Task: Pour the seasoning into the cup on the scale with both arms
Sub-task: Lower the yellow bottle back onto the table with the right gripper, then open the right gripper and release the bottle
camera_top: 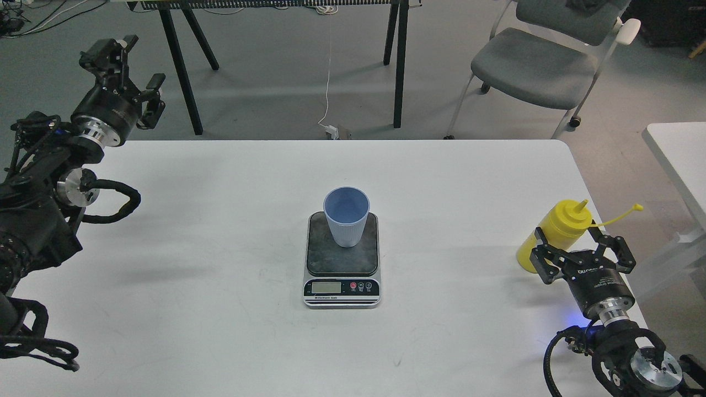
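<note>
The white table (193, 248) is carrying everything, with the scale (342, 259) sitting dead centre and the blue cup (346, 216) standing upright on its dark platform. Over at the right edge, the right gripper (573, 249) is spreading its fingers wide around the yellow seasoning bottle (554, 231), not clamping yet. The left gripper (124, 74) is hanging open, well apart. Risk: the bottle is standing near the table edge, so an off-centre close could be knocking it over.
</note>
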Available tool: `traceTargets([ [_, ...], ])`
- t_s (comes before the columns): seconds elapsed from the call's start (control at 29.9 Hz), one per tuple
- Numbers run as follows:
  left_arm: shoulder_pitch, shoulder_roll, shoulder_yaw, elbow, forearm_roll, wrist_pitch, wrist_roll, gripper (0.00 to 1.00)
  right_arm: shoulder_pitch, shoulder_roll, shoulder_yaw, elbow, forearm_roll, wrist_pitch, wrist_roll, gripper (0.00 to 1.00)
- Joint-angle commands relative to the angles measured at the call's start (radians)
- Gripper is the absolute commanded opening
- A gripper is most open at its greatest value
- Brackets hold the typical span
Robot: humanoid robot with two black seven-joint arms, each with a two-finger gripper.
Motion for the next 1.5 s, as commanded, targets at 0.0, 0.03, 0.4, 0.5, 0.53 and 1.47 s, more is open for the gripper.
traceTargets([
  [0.0, -0.001, 0.0, 0.0, 0.0, 0.0, 0.0, 0.0, 0.8, -0.003, -0.018, 0.0, -0.003, -0.001, 0.0, 0.0, 0.99],
  [0.03, -0.001, 0.0, 0.0, 0.0, 0.0, 0.0, 0.0, 0.8, -0.005, -0.021, 0.0, -0.004, -0.003, 0.0, 0.0, 0.99],
  [0.4, -0.001, 0.001, 0.001, 0.0, 0.0, 0.0, 0.0, 0.8, -0.005, 0.011, -0.026, -0.004, -0.008, 0.0, -0.001, 0.99],
  [0.5, -0.001, 0.0, 0.001, 0.0, 0.0, 0.0, 0.0, 0.8, -0.017, 0.014, -0.041, 0.0, -0.008, 0.0, -0.003, 0.99],
  [0.53, -0.002, 0.0, 0.001, 0.0, 0.0, 0.0, 0.0, 0.8, -0.026, 0.014, -0.043, 0.003, -0.008, 0.0, -0.003, 0.99],
  [1.47, -0.005, 0.001, 0.0, 0.0, 0.0, 0.0, 0.0, 0.8, -0.216, -0.073, -0.026, 0.147, -0.008, 0.0, -0.003, 0.99],
])
